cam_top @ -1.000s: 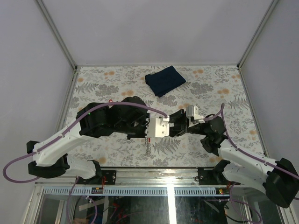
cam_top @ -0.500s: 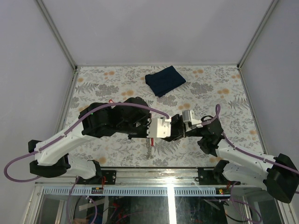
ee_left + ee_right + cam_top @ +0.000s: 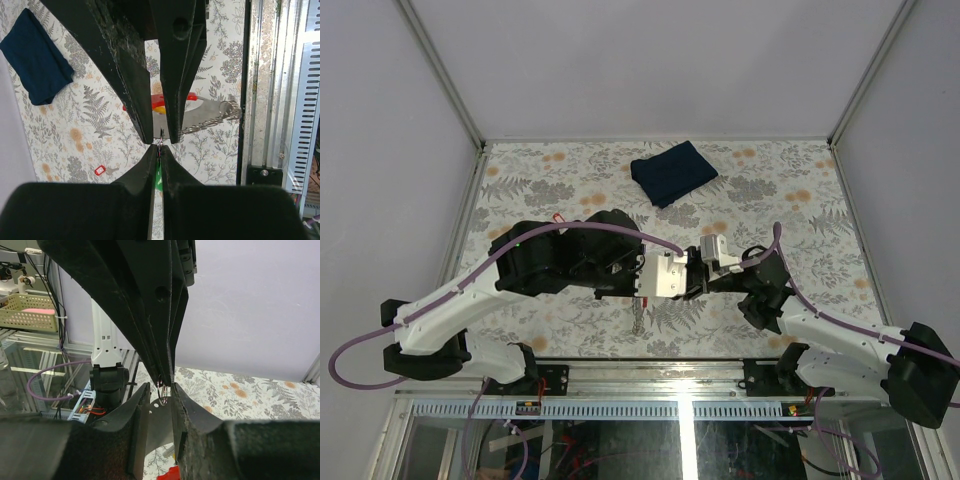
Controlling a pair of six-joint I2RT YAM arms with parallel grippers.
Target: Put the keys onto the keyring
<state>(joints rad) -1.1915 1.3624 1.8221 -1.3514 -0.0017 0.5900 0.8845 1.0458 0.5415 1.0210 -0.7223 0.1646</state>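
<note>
Between left fingers [image 3: 142, 172], green key [image 3: 158, 179], pinched

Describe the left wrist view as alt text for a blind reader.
The left gripper, shut on a green key, meets the right gripper's parted fingertips above a floral table. Behind them is a flat silvery tool with a jagged edge and a red handle; a blue cloth lies upper left.

Your right gripper [image 3: 161, 391] has its black fingers slightly apart, one on either side of a small thin silvery wire ring [image 3: 162, 389]. The left gripper [image 3: 165, 378] points down from above, fingers pressed together, tips at that ring. A pale grey flat piece [image 3: 159, 427] shows just below.
</note>
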